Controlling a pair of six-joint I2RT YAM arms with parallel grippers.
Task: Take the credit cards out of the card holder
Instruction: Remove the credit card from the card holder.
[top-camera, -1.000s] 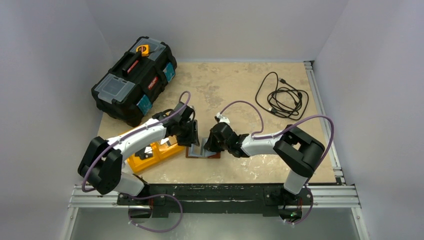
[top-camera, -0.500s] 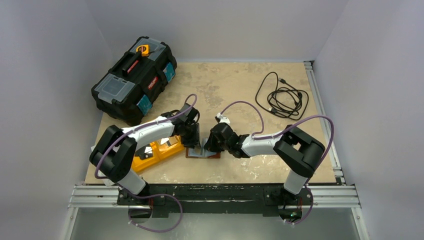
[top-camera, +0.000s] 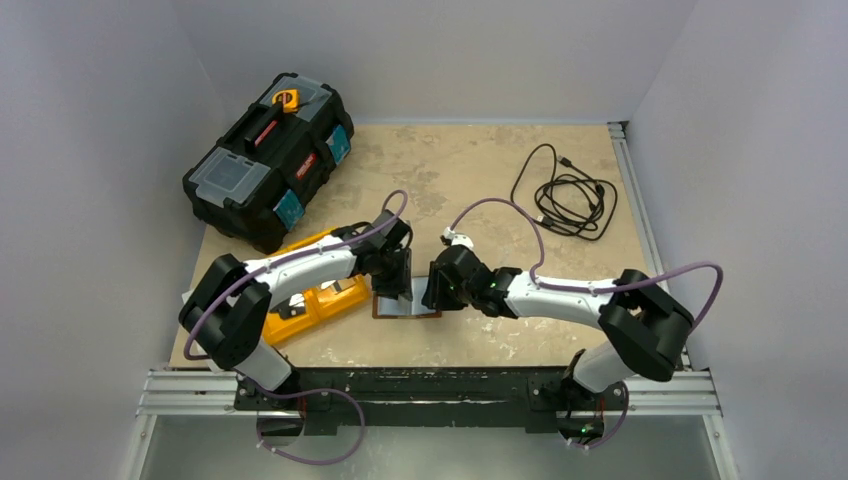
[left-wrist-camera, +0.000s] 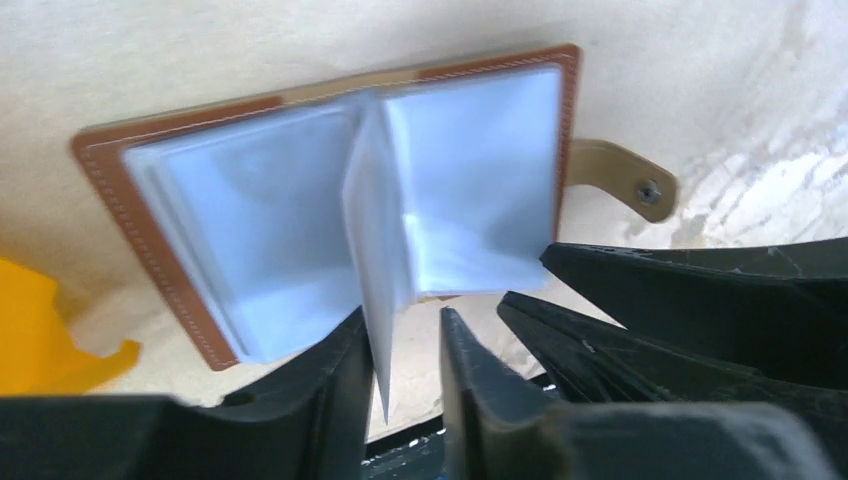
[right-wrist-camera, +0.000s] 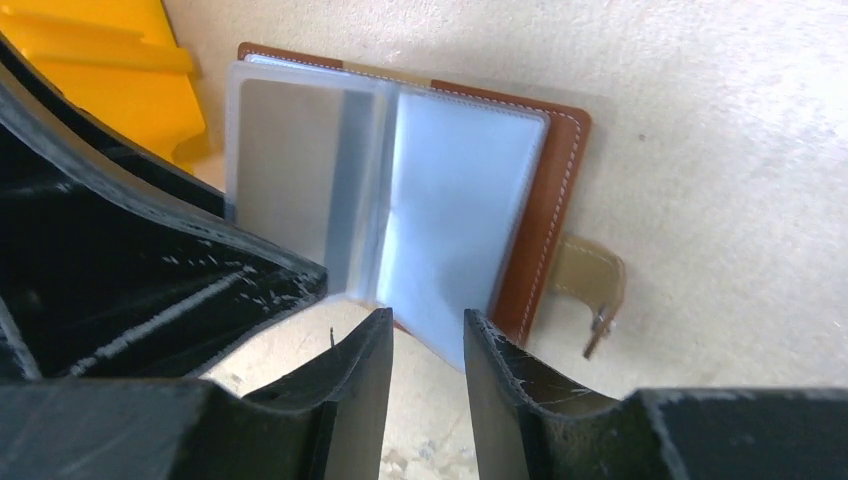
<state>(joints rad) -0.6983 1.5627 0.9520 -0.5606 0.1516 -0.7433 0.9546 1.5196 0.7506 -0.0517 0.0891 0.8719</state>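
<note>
The card holder (top-camera: 407, 306) lies open and flat near the table's front, between my two grippers. Its brown border (left-wrist-camera: 140, 250) frames pale blue plastic sleeves, and the snap tab (left-wrist-camera: 625, 182) sticks out to one side. My left gripper (left-wrist-camera: 403, 318) is narrowly open around one upright sleeve leaf (left-wrist-camera: 372, 250). The leaf rests against one finger, with a gap to the other. My right gripper (right-wrist-camera: 428, 318) is open at the holder's near edge, holding nothing. A greyish credit card (right-wrist-camera: 300, 190) seems to sit in one sleeve.
An orange tray (top-camera: 310, 303) sits just left of the card holder, under the left arm. A black toolbox (top-camera: 268, 158) stands at the back left. A coiled black cable (top-camera: 565, 195) lies at the back right.
My left gripper moved right onto the card holder and its jaws narrowed around a sleeve leaf. My right gripper went from shut to open, and its arm moved slightly higher and to the right.
</note>
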